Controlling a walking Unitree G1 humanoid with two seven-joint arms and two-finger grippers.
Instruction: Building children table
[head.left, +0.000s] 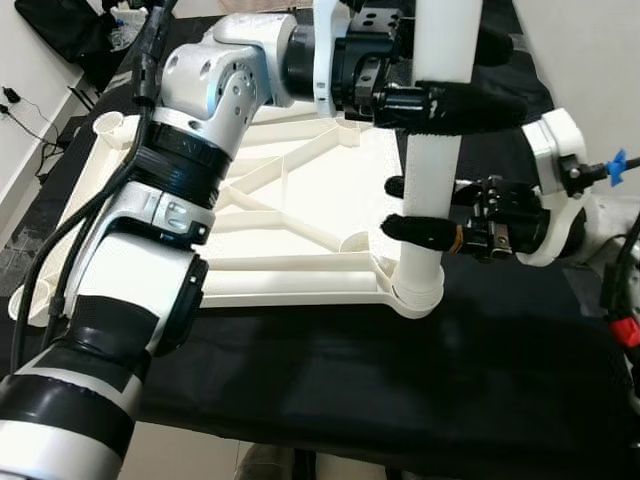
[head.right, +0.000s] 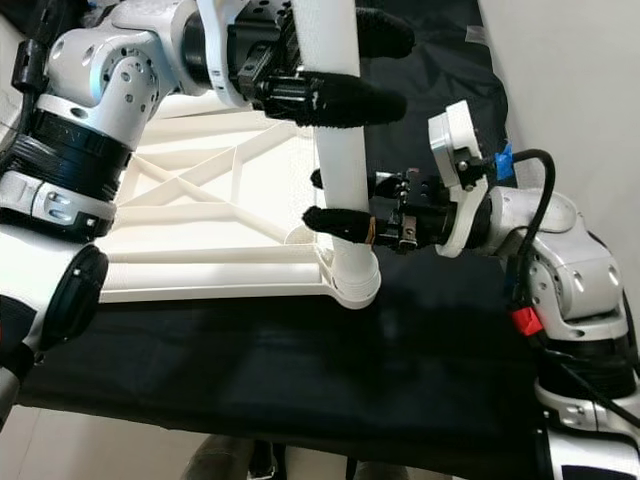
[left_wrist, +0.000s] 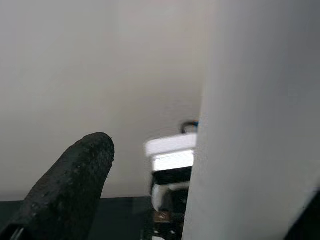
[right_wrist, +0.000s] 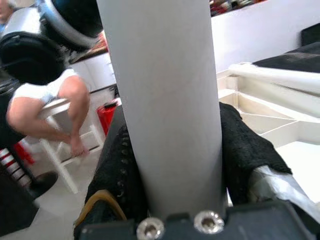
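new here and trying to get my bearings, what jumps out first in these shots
A tall white table leg stands upright in the near right corner socket of the upturned white tabletop, which lies on a black cloth. Both grippers are at the leg: the left gripper open around it high up, the right gripper clamping it lower, just above the socket. In the right wrist view, a seated person shows in the background.
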